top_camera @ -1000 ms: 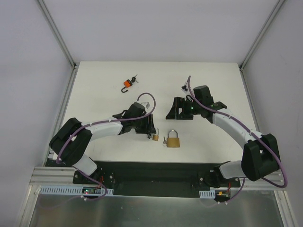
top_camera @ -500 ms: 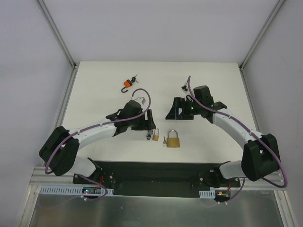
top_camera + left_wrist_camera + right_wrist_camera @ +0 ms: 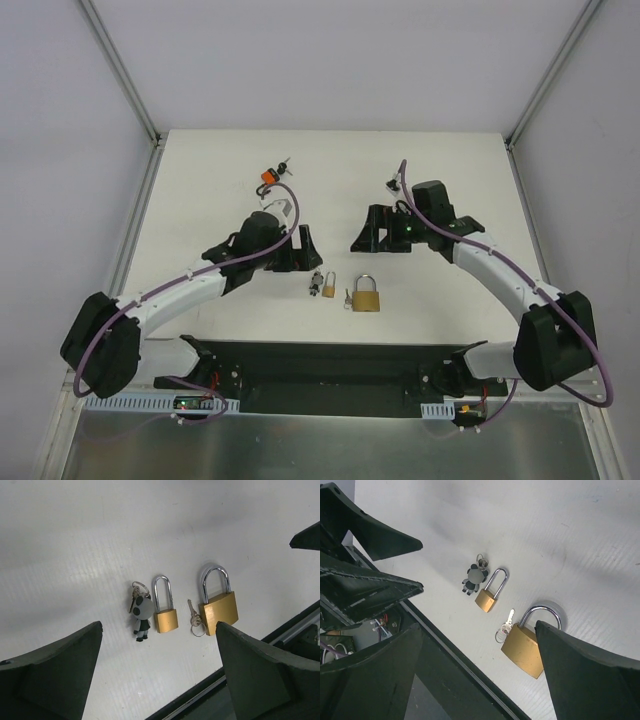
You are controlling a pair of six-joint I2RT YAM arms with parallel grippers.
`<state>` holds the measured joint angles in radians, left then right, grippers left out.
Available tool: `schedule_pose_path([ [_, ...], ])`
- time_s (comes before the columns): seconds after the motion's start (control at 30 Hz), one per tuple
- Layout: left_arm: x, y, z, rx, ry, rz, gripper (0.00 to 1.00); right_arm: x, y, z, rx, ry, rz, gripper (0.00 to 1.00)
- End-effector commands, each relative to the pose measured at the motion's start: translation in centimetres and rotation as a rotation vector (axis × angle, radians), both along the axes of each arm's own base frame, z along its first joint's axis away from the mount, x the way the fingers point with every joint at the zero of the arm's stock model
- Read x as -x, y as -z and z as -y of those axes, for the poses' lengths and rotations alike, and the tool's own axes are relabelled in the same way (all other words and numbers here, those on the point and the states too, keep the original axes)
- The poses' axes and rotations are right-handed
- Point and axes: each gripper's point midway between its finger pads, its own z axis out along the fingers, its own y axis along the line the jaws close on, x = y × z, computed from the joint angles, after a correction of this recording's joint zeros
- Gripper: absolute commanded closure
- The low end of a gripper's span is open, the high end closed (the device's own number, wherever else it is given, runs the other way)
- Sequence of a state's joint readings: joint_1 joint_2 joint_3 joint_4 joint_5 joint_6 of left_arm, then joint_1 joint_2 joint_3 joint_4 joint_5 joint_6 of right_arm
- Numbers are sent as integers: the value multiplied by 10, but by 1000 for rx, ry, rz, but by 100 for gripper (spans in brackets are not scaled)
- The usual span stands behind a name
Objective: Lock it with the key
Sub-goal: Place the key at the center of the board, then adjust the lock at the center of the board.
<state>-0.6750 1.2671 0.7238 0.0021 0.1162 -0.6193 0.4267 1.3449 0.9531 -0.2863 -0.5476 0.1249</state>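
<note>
Far side of the bench (image 3: pixel 200 200), left of centre, the open orange padlock w/ keys (image 3: pixel 268 177) sits untouched. Big change is mine on the left. A sec ago my left gripper (image 3: pixel 300 252) was down at the small padlock (image 3: pixel 165 616) near the front edge. Now I've backed off toward the far left w/ jaws spread wide and nothing between them, so that lock is released and lies flat on the bench. Its panda-charm key (image 3: pixel 142 611) lies just left of it, touching or nearly so, up by the shackle rather than at the keyhole end, so I'd judge the key is out. The shackle looks seated in the body, but I can't be sure it's latched. Just right of that is the large padlock (image 3: pixel 218 611), also flat near the front edge. Its small key (image 3: pixel 194 617) is against the left side of the body, and I can't tell if it's in the keyway. My right gripper (image 3: pixel 378 236) hangs above the bench's middle, beyond the big lock. It has barely shifted, its jaws are a touch wider than before, and it's empty. The small dark bit (image 3: pixel 388 182) just beyond it is part of its camera mount. I'd guess the small lock's step is done or dropped, w/ the big lock next. Containers: none in view, so everything lies straight on the bench.
</note>
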Motion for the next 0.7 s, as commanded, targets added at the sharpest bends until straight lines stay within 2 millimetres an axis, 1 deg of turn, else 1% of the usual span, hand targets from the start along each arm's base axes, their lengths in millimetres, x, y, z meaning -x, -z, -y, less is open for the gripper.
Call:
schedule_pose_path([
  [0.0,-8,-11,-25,4,-58,67,2,-1,-22,2,-17,5,60,3],
  [0.03,-12,-20,-34,19,-85,96,1,1,-24,2,-16,2,56,4],
  [0.13,-10,-28,-52,28,-114,123,1,3,-40,2,-37,-2,72,3],
  [0.17,-12,-29,-63,23,-146,124,1,4,-46,3,-43,-2,86,3],
  [0.2,-12,-37,-70,28,-166,147,1,4,-51,3,-47,1,97,3],
  [0.27,-15,-44,-85,23,-211,172,1,4,-66,5,-54,8,133,3],
  [0.3,-14,-51,-95,5,-240,198,1,5,-69,5,-55,10,143,3],
  [0.37,-14,-60,-106,-13,-274,233,1,5,-81,7,-62,21,172,3],
  [0.4,-14,-69,-112,-24,-290,266,1,5,-84,7,-67,24,180,3],
  [0.43,-15,-73,-118,-40,-313,285,1,4,-87,8,-68,27,190,3],
  [0.47,-15,-76,-121,-50,-319,297,1,5,-90,8,-72,30,197,3],
  [0.5,-15,-82,-123,-60,-316,320,1,5,-91,8,-75,28,199,3],
  [0.63,-15,-78,-130,-127,-315,300,1,4,-90,7,-75,26,191,3],
  [0.67,-17,-80,-130,-133,-315,300,1,4,-88,6,-73,23,186,4],
])
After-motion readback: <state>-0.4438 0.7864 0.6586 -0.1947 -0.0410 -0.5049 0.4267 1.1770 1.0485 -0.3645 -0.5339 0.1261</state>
